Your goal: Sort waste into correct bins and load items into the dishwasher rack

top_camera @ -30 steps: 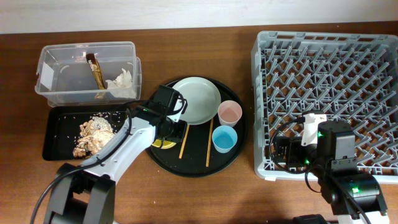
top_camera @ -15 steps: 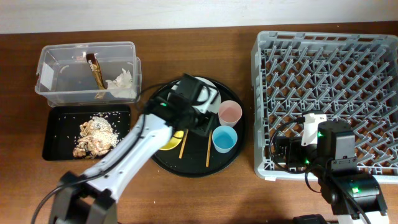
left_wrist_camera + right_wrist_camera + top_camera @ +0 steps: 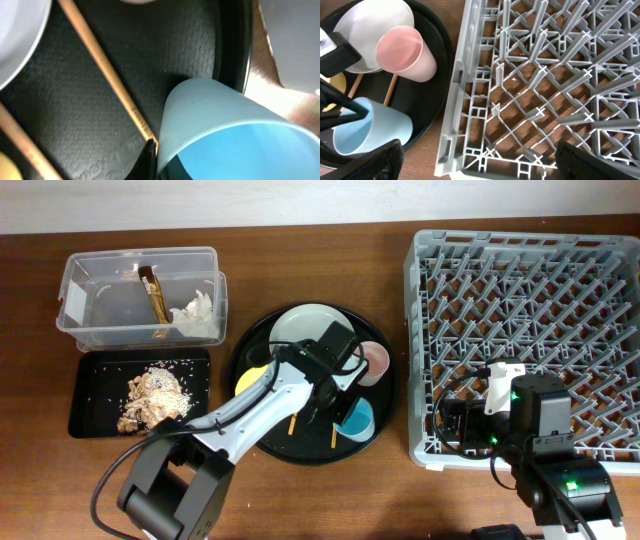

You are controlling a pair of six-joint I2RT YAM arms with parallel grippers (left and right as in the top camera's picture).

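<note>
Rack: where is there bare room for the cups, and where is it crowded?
The rack is bare all over; the corner by the open right gripper is closest. A narrow strip of bare table runs between the round tray and the rack. The tray is crowded: plate, pink cup, chopsticks, and the left gripper shut on the blue cup.

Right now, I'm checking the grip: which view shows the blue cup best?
Right wrist view: the blue cup is whole, left gripper at its rim. Left wrist view crops it close; overhead, the left arm covers part.
</note>
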